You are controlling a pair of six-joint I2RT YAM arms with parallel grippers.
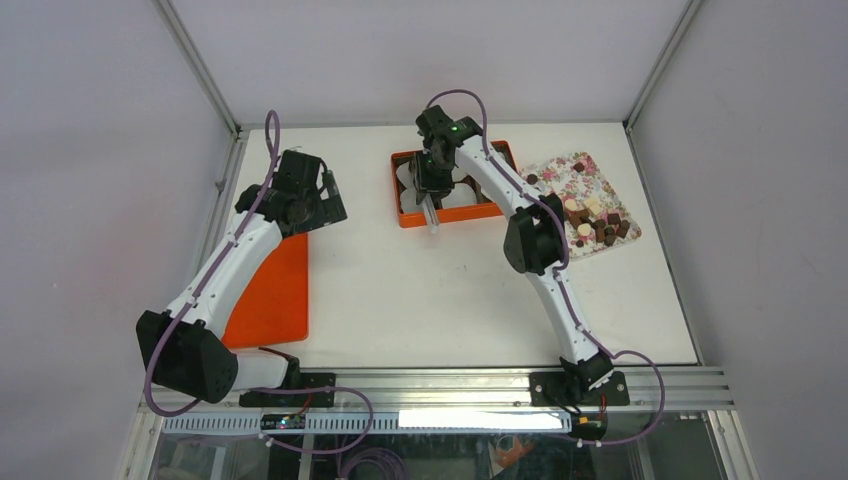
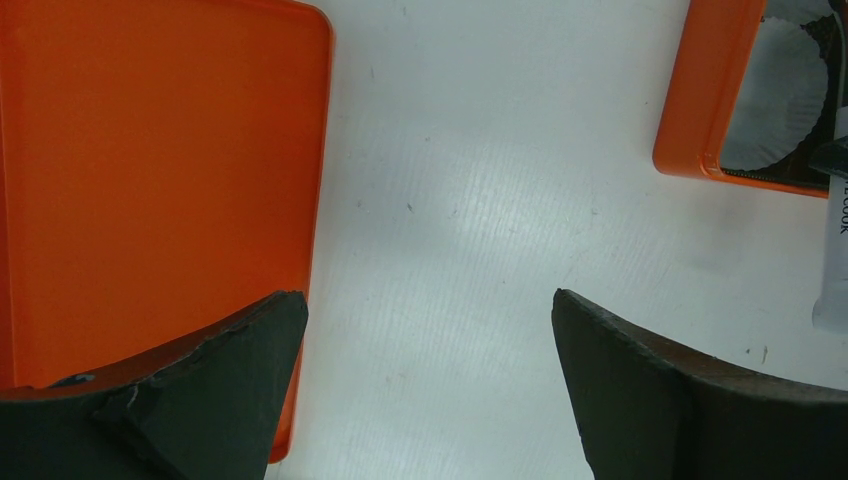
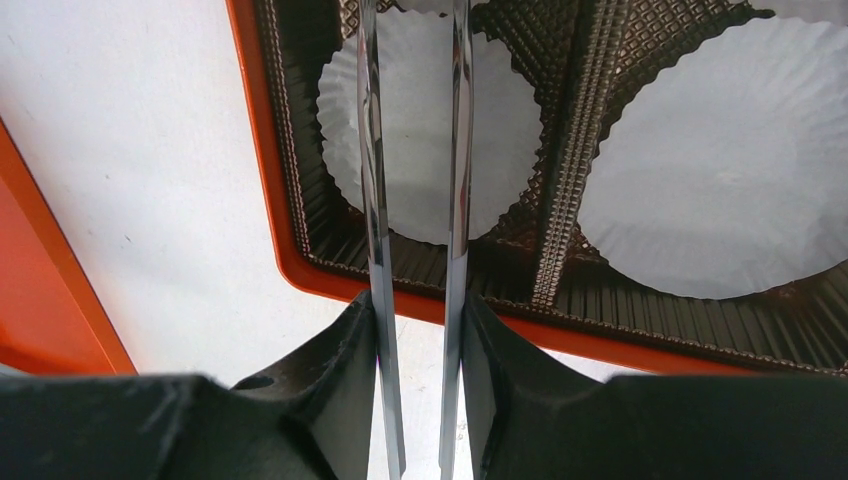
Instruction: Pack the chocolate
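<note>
Right claw clenched on tweezers above paper cup — left claw agape — chocolate in top view only

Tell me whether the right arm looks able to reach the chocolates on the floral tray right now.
Probably yes. The chocolates lie uncovered on the floral tray just right of the orange box, where the right gripper holds tweezers; nothing stands between.

Top cam overlooks whole table; both wrist cams close-up, also showing orange box.
</note>
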